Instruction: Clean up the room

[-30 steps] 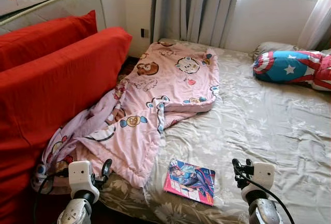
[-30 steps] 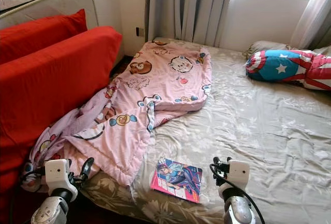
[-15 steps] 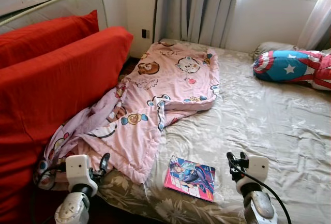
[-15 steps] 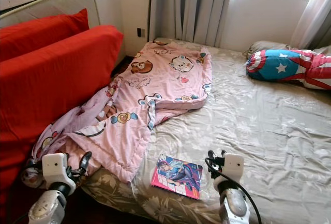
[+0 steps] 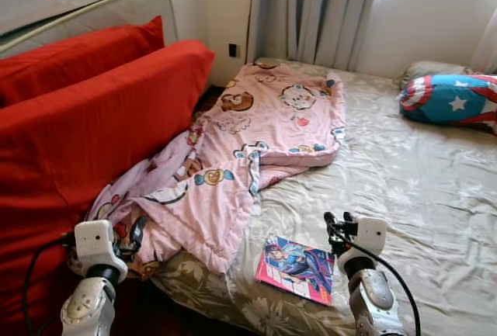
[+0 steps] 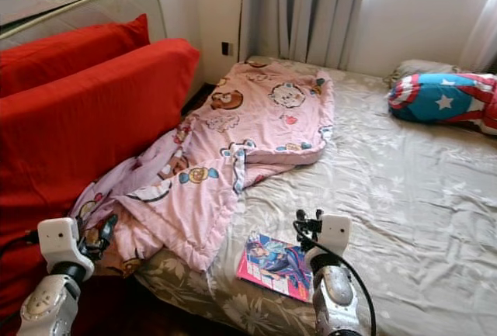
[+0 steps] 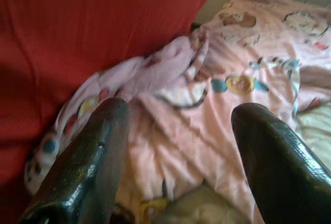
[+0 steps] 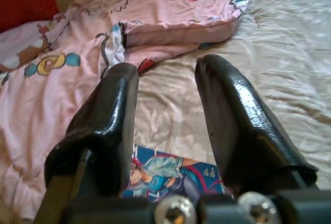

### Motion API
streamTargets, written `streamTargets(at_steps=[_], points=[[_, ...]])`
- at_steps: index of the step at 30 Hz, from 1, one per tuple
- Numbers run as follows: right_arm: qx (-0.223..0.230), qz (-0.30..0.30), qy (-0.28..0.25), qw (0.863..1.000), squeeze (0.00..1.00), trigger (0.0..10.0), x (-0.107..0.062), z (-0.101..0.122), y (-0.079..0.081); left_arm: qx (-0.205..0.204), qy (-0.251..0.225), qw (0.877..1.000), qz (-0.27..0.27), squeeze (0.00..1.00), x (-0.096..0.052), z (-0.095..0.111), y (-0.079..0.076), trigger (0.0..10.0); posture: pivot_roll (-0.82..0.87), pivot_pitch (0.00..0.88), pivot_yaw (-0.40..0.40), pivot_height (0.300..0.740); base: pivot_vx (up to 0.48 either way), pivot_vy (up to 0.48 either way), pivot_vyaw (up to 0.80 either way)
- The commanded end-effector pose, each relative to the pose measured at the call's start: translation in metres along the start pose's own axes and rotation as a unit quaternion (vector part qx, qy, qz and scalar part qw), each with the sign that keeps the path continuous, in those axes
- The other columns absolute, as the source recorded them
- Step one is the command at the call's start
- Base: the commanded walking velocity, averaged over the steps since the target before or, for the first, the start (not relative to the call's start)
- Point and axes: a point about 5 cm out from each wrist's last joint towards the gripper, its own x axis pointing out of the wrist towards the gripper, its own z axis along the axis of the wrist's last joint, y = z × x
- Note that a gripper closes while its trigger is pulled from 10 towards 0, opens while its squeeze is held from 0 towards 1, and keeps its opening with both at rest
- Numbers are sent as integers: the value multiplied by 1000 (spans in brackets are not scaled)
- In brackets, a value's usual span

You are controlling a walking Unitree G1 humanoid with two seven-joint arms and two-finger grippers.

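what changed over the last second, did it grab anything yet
Nothing grabbed. The camera has shifted, so the scene sits differently in view. The right claw has come in over the book; the left claw stays open near the pink blanket. Book, blanket and star pillow lie as before.

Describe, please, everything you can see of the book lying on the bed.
The book is a thin, glossy paperback with a cartoon figure in blue and purple on its cover and a pink lower edge. It lies flat and closed near the foot edge of the grey floral sheet, just clear of the pink quilt, with the right gripper hanging open above it.
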Motion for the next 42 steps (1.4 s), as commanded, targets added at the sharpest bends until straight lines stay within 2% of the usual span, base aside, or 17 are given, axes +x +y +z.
streamTargets(at_steps=[1, 8, 16, 19, 23, 27, 33, 42], points=[[-3, -1, -6, 1000, 0, 10000, -2, 1, -2, -10, 2, 1000, 2, 0, -2, 0, -1, 10000, 106, 0, -45, 663, 0, 0, 0], [-8, 0, -11, 1000, 0, 10000, -2, 5, -10, -30, -7, 1000, -6, 0, -1, 2, -17, 10000, 89, 0, -84, 663, 0, 0, 0], [-17, 1, -29, 999, 0, 10000, -6, 12, -14, -40, -6, 999, -21, 0, -5, -2, -34, 10000, 37, 0, -87, 663, 0, 0, 0], [-12, -8, -26, 1000, 0, 10000, -9, 10, -16, -44, -2, 999, -18, 0, -8, -3, -35, 10000, 34, 0, -94, 663, 0, 0, 0], [-20, 6, -4, 1000, 0, 10000, -12, 3, -10, -41, 4, 999, -8, 0, -14, -4, -31, 10000, 47, 0, -111, 663, 0, 0, 0], [-21, 18, -4, 1000, 0, 10000, -13, 3, -8, -40, 7, 999, -2, 0, -20, -6, -30, 10000, 59, 0, -124, 663, 0, 0, 0], [-22, 30, 3, 999, 0, 10000, -10, 4, -3, -42, 15, 999, 5, 0, -28, -9, -31, 10000, 67, 0, -144, 663, 0, 0, 0], [-24, 36, 23, 999, 0, 10000, -8, 1, 1, -44, 20, 999, 8, 0, -28, -9, -31, 10000, 66, 0, -142, 658, 0, 0, 0]])
